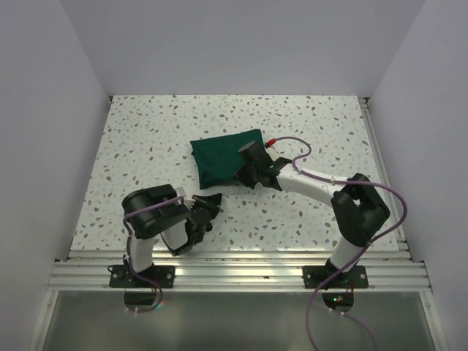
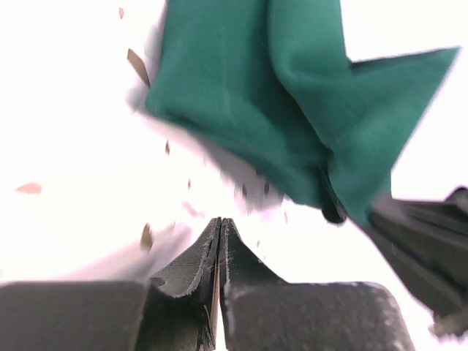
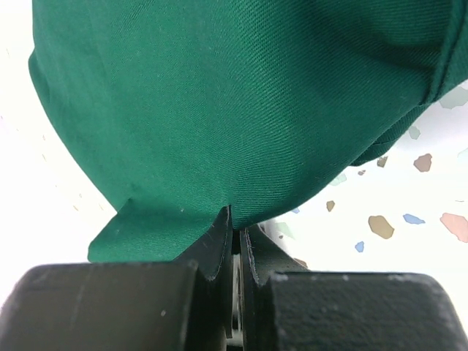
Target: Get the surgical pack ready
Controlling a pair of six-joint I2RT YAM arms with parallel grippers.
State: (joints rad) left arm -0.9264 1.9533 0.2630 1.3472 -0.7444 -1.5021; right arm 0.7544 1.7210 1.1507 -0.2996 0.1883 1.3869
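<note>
The surgical pack [image 1: 223,157] is a dark green folded cloth bundle lying at the middle of the speckled table. My right gripper [image 1: 247,174] is at its near right edge. In the right wrist view the green cloth [image 3: 234,95] fills the upper frame, and the right gripper [image 3: 235,219] is shut with a fold of the cloth's edge pinched at its tips. My left gripper [image 1: 213,200] sits just in front of the bundle's near side, apart from it. In the left wrist view that gripper [image 2: 220,221] is shut and holds nothing, with the cloth [image 2: 278,95] ahead of it.
An aluminium rail [image 1: 234,267] runs along the near table edge and another rail [image 1: 380,161] along the right side. White walls enclose the table on three sides. A purple cable [image 1: 296,144] loops over the right arm beside the bundle.
</note>
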